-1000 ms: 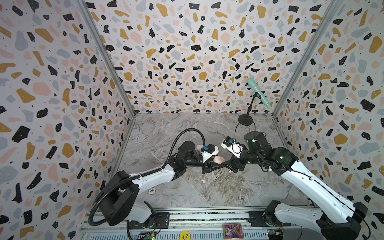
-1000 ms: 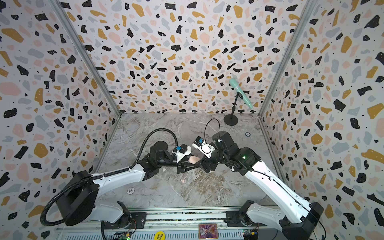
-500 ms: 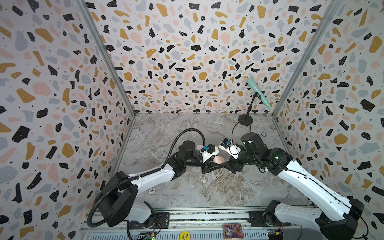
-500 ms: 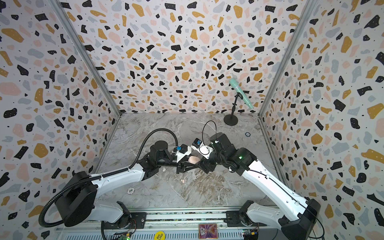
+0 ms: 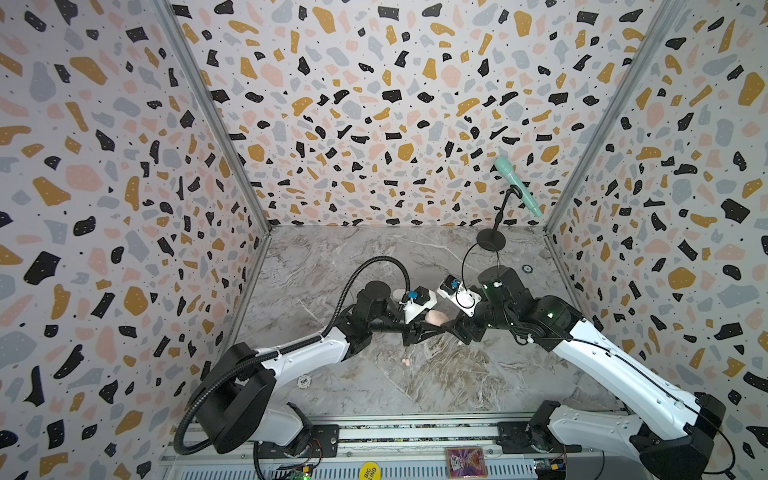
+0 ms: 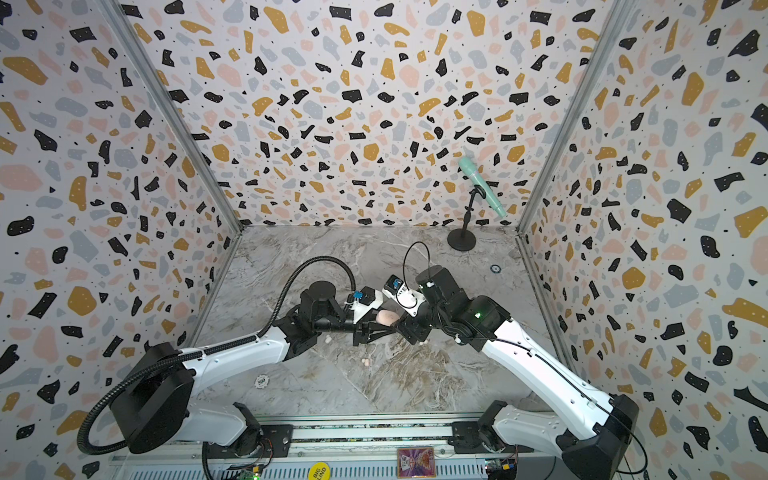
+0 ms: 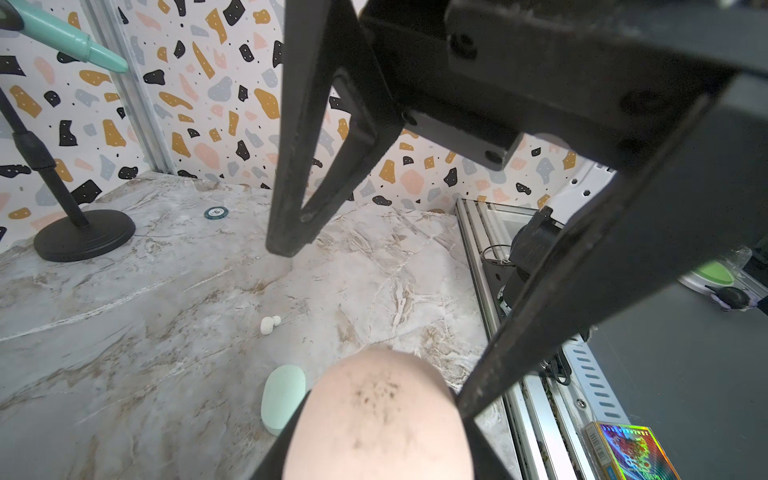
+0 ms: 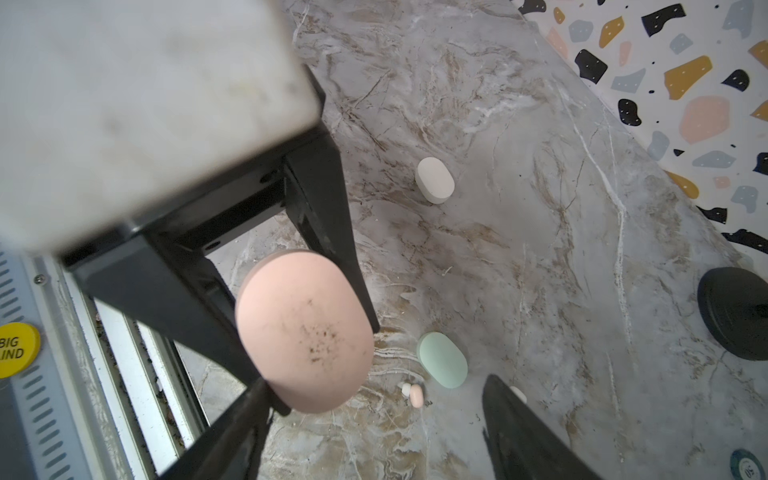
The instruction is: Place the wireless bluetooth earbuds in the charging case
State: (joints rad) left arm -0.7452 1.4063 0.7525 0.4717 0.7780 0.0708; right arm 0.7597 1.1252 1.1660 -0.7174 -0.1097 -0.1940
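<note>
Earbuds: none seated. I log every one I can see as loose on the table.

Change over the last second: the right arm has edged in toward the left gripper. That gripper stays clamped on the pink case and holds it clear of the table. The right gripper stands wide and empty, its fingers flanking the case's free end. I cannot confirm contact.

My reading: lid opening is the step in hand, and no insertion has begun. The case shows no gap, so I judge it closed. Its shell is dirt-speckled.

Condition of the earbuds:
- A pink earbud lies on the near side of the grippers. It is bean-shaped with a whitish tip.
- A white earbud lies near the mint case, apart from it.

Both look intact.
</note>
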